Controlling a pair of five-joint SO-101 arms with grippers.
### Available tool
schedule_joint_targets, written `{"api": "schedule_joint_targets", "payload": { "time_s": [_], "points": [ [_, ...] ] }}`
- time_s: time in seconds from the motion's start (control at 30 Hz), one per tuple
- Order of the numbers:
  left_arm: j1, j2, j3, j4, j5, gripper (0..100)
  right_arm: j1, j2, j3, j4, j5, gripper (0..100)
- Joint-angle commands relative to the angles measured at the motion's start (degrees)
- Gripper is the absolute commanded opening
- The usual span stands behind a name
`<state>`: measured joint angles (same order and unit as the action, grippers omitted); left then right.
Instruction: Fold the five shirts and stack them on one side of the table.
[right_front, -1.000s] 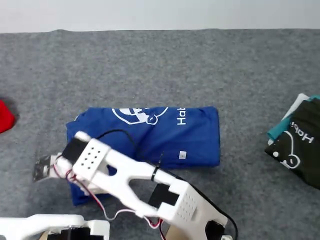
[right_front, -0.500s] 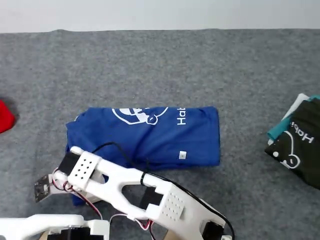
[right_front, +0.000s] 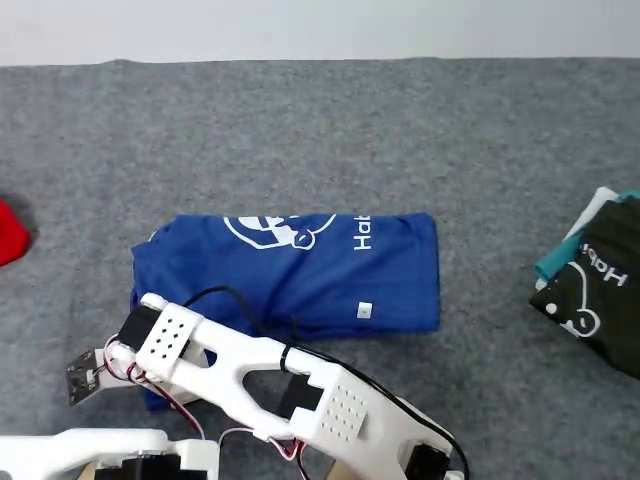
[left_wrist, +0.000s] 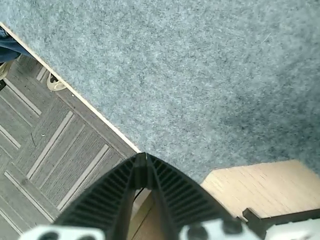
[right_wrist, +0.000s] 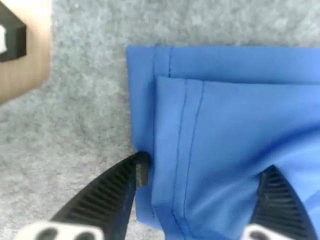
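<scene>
Closing your right gripper (right_wrist: 203, 171), spread wide astride the 7 o'clock corner of the blue shirt (right_front: 330, 275) at the centre of the counter (right_front: 420, 130), you may pinch one layer and undo the fold.

Grey felt mat (right_front: 330, 130) spreads wide; a pale wall (right_front: 300, 25) behind it, wood-plank floor (left_wrist: 45, 150) past its edge

Under me, blue cloth shirt (right_wrist: 225, 125): soft matt weave, stitched hems, light creases. Beneath it, grey felt table cover (right_front: 400, 130): fuzzy, rough, matt. On my right gripper (right_wrist: 202, 170), fingers (right_wrist: 107, 195) black ribbed plastic, faint sheen; left gripper (left_wrist: 145, 159) same. My white arm shell (right_front: 250, 360): smooth hard plastic; pale wooden board (left_wrist: 260, 187): bare, grainy.
</scene>
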<state>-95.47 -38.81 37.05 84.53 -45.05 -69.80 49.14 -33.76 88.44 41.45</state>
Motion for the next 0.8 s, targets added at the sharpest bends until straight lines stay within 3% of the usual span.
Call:
{"api": "schedule_joint_targets", "payload": {
  "time_s": [0.0,0.17,0.47,0.77],
  "points": [
    [0.1,-1.5,-0.8,0.1,-0.7,1,0.7,1.7,-4.0,-3.1,0.8,17.9],
    [0.2,-1.4,-0.8,0.1,-0.7,1,1.0,2.4,-9.6,-3.2,0.8,4.2],
    [0.0,-1.5,-0.9,0.0,-0.8,1,2.1,1.8,-14.6,0.5,4.5,1.1],
    [-0.2,-1.2,-2.7,0.0,-0.8,1,9.5,2.4,-22.7,0.4,7.3,1.1]
  ]
}}
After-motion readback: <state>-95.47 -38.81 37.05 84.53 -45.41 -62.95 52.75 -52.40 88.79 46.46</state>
